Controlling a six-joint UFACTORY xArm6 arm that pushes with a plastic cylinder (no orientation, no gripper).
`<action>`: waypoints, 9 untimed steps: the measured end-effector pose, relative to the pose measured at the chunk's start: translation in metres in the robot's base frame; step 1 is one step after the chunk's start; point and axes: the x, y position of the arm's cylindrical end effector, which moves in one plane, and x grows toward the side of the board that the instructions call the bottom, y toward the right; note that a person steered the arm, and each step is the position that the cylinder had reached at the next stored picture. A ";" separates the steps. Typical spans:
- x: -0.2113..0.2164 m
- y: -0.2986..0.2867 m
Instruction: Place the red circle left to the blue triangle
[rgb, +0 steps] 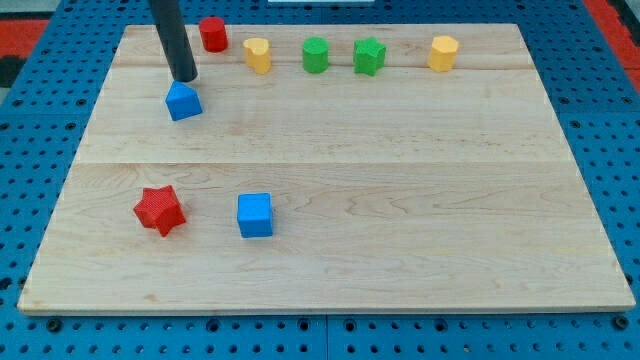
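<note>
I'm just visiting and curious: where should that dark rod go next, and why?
Probably my tip should swing round to the view's right of the red circle. It now sits just above the blue triangle, left of the circle, so it can't yet push the circle leftward, past the triangle.

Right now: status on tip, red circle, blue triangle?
My tip just above blue triangle. Red circle up-right of the tip, not yet left of triangle. Nothing between.
</note>
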 end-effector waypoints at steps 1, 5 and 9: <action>-0.022 -0.067; -0.087 -0.078; -0.043 0.014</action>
